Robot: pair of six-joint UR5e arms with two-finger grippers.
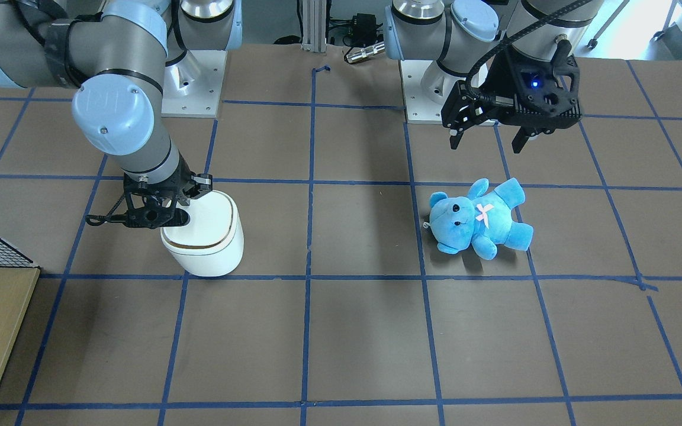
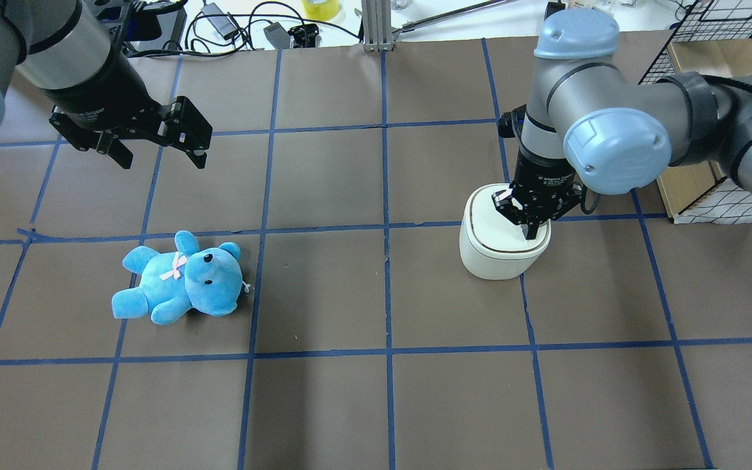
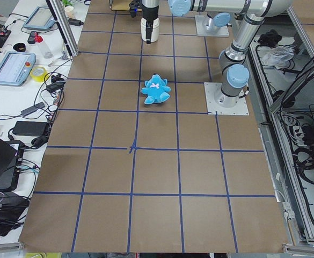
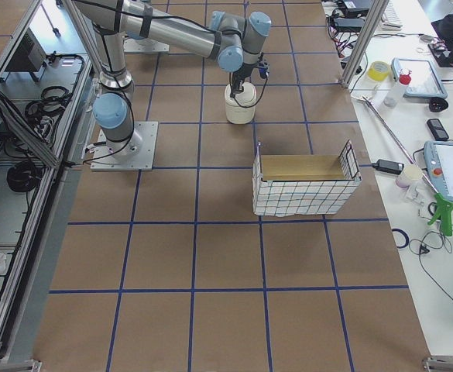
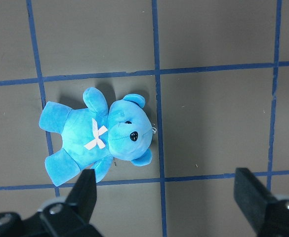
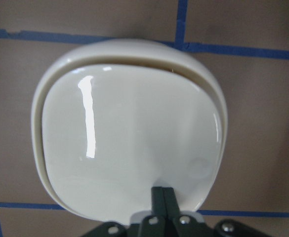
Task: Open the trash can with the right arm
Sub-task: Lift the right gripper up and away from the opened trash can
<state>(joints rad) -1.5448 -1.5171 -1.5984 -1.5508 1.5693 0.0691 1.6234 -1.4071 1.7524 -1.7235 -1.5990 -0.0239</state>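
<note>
The white trash can point(image 1: 211, 248) stands on the brown table; it also shows in the overhead view point(image 2: 500, 258) and fills the right wrist view point(image 6: 134, 123). My right gripper point(image 2: 531, 232) is shut, jaws together, with its tips resting on the lid near one edge point(image 6: 163, 195). A thin dark gap shows between lid and rim along the far edge in the wrist view. My left gripper point(image 2: 160, 160) is open and empty, hanging above the table beyond the blue teddy bear point(image 2: 180, 277).
The teddy bear point(image 1: 477, 219) lies on its back about two tape squares from the can, below my left gripper in the left wrist view point(image 5: 97, 136). A wire-and-wood basket point(image 4: 303, 186) stands near the can on the operators' side. Cables and tools lie past the table's edge.
</note>
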